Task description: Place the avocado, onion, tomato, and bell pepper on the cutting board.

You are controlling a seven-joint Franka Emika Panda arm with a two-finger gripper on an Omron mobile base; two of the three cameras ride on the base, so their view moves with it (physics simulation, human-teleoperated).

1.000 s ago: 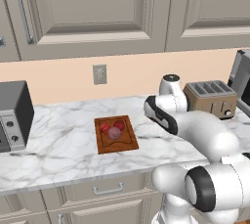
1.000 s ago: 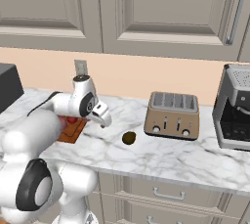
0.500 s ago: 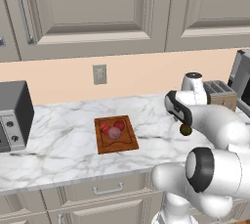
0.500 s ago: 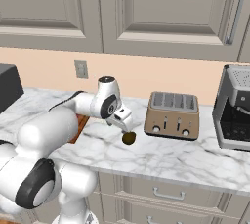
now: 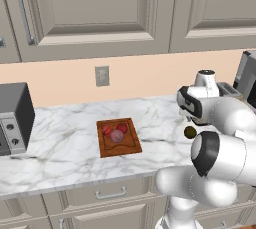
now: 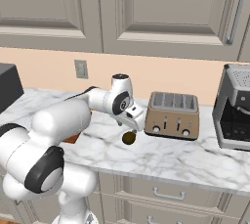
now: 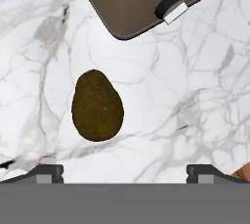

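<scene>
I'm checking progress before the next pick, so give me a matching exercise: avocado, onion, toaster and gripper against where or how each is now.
Things:
1. avocado
2. onion
3. toaster
4. gripper

States:
A. on the cutting board
B. open, hovering above the avocado
C. lying on the marble counter, off the board
D. standing on the counter beside the coffee machine

Pairs: 1-C, 2-A, 3-D, 4-B
</scene>
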